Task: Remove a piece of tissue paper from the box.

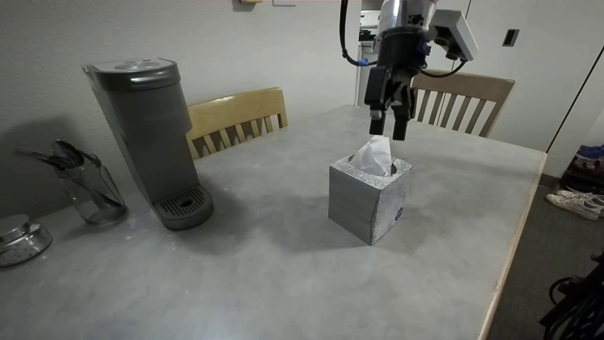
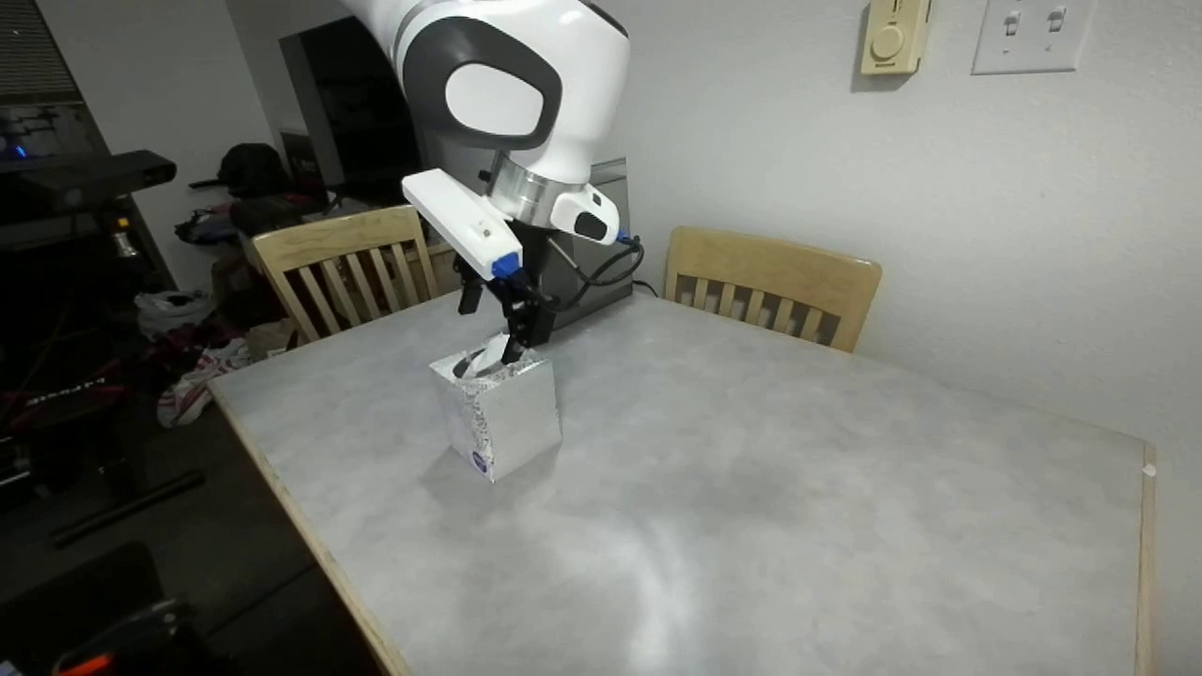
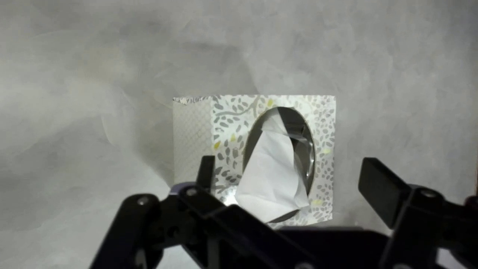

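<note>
I see slatted wooden chairs (image 2: pixel 775 255) at edges of the mottled grey surface (image 2: pixel 845 488), a pale textured wall (image 2: pixel 986 235), dark grey floor (image 1: pixel 533 236).

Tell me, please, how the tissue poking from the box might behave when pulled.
The tissue is probably light and floppy, as it looks thin and creased. It may slip out fairly freely, since gaps show beside it in the oval opening. The box might lift along, as nothing visible holds it down.

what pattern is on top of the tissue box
Grey leaf-like shapes and a few yellow ones on a whitish box top, clearest in the wrist view.
</note>
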You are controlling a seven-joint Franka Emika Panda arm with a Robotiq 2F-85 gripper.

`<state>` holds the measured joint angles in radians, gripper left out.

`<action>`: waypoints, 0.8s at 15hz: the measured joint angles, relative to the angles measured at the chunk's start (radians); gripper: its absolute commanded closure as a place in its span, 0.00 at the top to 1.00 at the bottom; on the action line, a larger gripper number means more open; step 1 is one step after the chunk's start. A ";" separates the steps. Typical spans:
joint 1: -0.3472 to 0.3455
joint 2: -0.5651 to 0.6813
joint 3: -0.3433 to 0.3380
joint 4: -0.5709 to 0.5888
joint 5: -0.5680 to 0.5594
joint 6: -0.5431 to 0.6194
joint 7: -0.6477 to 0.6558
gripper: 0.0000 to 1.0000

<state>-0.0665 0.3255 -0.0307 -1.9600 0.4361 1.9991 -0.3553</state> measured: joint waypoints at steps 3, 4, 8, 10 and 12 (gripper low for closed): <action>-0.002 0.022 0.008 0.020 0.001 -0.003 0.000 0.68; -0.003 0.029 0.012 0.026 0.001 -0.004 0.000 0.60; -0.006 0.051 0.025 0.048 0.001 -0.011 0.000 0.33; -0.006 0.058 0.028 0.055 0.001 -0.015 0.000 0.19; -0.006 0.061 0.030 0.061 0.001 -0.020 0.000 0.06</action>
<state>-0.0724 0.3862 -0.0010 -1.8989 0.4367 1.9788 -0.3555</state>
